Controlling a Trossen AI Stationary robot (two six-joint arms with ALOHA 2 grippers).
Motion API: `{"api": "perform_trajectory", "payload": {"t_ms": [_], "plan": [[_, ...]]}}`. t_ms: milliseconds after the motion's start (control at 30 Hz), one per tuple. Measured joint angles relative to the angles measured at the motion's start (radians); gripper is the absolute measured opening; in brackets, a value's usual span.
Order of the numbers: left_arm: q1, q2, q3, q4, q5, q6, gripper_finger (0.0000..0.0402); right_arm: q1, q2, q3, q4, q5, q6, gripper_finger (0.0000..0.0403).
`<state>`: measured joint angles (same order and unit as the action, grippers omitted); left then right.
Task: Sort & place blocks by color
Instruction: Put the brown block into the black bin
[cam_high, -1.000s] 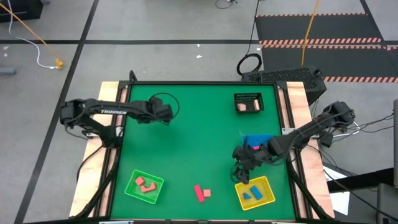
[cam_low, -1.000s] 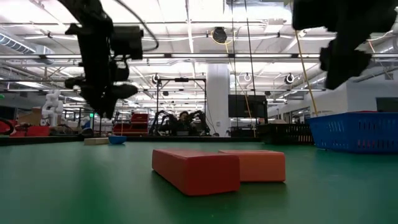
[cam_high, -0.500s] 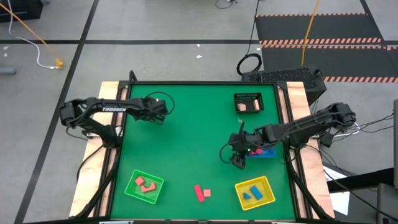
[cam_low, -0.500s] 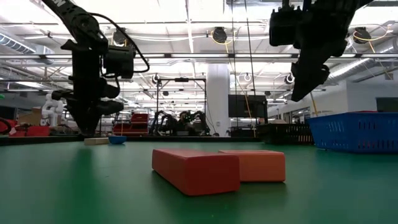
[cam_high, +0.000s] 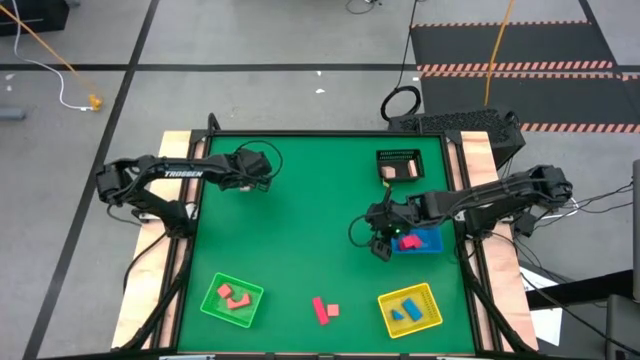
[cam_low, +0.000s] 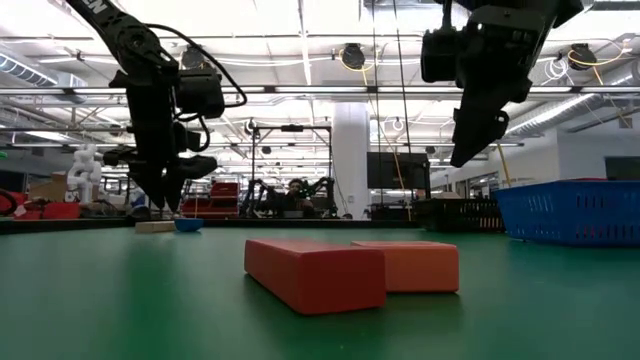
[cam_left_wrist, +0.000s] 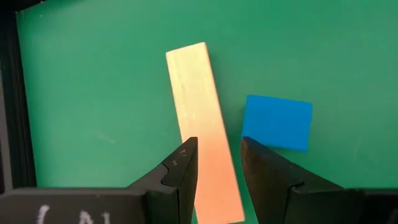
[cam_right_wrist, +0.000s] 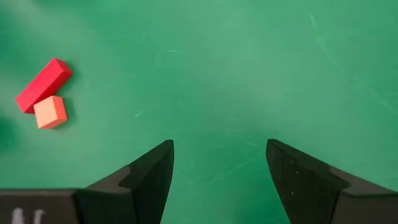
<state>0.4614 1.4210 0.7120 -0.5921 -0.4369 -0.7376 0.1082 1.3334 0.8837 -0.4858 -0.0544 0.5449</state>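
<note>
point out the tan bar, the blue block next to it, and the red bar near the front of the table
tan bar (cam_left_wrist: 198, 124), left wrist view, middle of its top face.
blue block (cam_left_wrist: 277, 122), left wrist view, centre of its top face.
red bar (cam_high: 320, 311), high view, middle of its length.

Three square trays on the table: one green tray, one yellow tray, one blue tray. One black mesh basket.

Four blocks loose on the green tabletop: one red bar, one orange-pink cube, one tan bar, one blue block.

Two blue pieces in the yellow tray. At least two red-pink pieces in the green tray; exact count hard to tell. Tan pieces in the basket, number not clear.
</note>
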Motion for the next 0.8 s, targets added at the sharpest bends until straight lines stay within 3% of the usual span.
{"api": "perform_trajectory", "payload": {"t_ms": [333,633,800], "plan": [[-0.021,0.000,0.000,-0.006,-0.009,0.010,0.0123,-0.051,0.000,0.000,0.000,0.001,-0.019,0.0247],[-0.025,0.000,0.000,-0.006,-0.021,-0.020,0.0081,-0.075,0.000,0.000,-0.002,-0.001,-0.041,0.0247],[-0.025,0.000,0.000,-0.009,-0.020,-0.031,0.0085,-0.074,0.000,0.001,-0.002,-0.001,-0.042,0.0247]]}}
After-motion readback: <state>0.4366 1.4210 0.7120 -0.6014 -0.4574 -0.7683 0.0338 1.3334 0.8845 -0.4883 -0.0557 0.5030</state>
